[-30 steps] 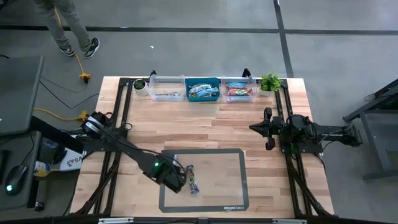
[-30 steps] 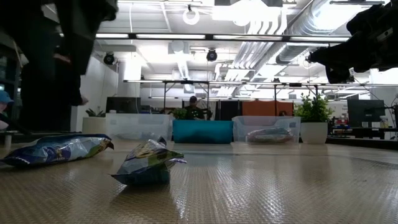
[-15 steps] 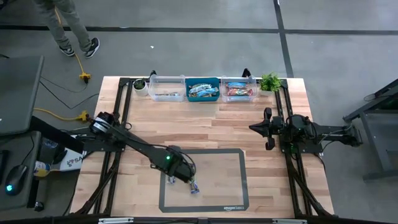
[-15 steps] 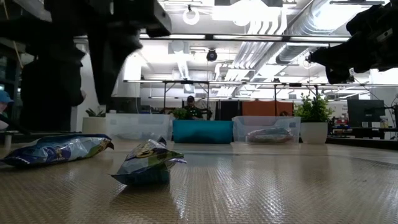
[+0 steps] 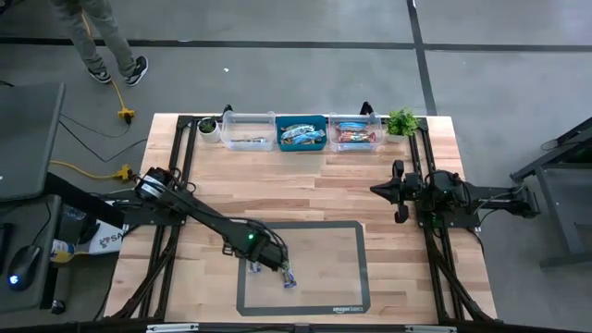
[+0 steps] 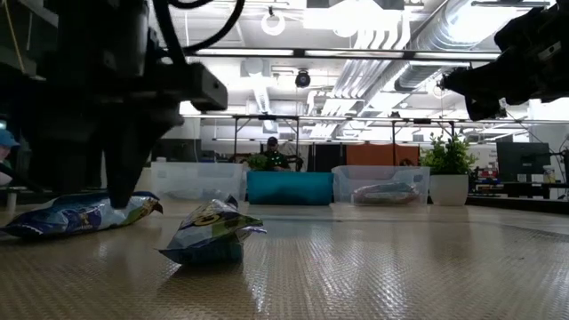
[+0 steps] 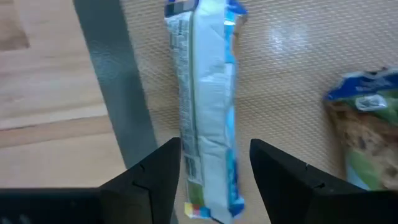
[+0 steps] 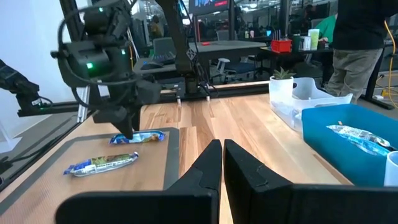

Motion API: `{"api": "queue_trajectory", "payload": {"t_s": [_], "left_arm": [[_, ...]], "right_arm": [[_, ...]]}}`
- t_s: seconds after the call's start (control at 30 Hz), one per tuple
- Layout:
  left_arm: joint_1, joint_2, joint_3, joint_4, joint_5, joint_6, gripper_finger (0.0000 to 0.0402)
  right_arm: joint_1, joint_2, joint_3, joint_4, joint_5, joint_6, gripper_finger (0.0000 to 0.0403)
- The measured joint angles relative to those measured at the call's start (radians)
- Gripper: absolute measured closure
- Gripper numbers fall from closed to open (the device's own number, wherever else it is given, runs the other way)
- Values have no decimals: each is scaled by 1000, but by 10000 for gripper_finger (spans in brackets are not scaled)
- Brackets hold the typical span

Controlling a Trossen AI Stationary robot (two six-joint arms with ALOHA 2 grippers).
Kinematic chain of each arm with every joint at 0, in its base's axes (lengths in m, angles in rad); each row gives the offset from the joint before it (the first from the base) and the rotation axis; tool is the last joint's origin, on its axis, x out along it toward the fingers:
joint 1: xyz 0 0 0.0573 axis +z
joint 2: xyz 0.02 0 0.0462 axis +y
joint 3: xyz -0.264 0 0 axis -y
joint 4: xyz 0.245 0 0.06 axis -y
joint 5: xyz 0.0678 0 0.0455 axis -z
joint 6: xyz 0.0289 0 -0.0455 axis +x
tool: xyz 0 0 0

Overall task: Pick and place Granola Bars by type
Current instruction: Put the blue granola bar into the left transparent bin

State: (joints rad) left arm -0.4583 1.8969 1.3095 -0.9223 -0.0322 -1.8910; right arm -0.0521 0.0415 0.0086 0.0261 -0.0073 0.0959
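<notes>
On the wooden surface (image 5: 305,194) lies a woven mat with a dark grey border (image 5: 303,267), taking up the near middle. Along the far edge stand three small bins in a row: a clear bin (image 5: 248,131) on the left side, a blue bin (image 5: 302,133) in the middle with teal-wrapped bars inside, and another clear bin (image 5: 356,132) holding red-orange wrappers. A small potted plant (image 5: 401,121) stands just beside the right-hand bin, and a smaller pot (image 5: 209,127) stands beside the left-hand one.

The left arm reaches across from the left side down to the mat's near left part. The left gripper (image 5: 264,265) is low over the mat, and its jaws stand apart, one on each side of a blue-and-white bar (image 7: 208,112) that lies flat near the mat's left border; the left wrist view shows a gap between each jaw and the wrapper, so the bar is not clamped. A second bar, with a green-and-blue wrapper (image 7: 364,134), lies near it on the mat, apart from the first; in the low view it shows as a crumpled packet (image 6: 212,233) in front.

The right arm waits above the surface's right side, its right gripper (image 5: 398,191) pointing inward with jaws together on nothing.
</notes>
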Motion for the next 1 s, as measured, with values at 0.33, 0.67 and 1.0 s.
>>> {"api": "queue_trajectory", "payload": {"t_s": [0.33, 0.67, 1.0], "left_arm": [[0, -1, -81, 118, 31, -9, 213], [0, -5, -100, 147, 49, -16, 220], [0, -4, -101, 152, 66, 0, 286]], "right_arm": [[0, -2, 0, 0, 0, 0, 403], [0, -2, 0, 0, 0, 0, 403], [0, -2, 0, 0, 0, 0, 403]]}}
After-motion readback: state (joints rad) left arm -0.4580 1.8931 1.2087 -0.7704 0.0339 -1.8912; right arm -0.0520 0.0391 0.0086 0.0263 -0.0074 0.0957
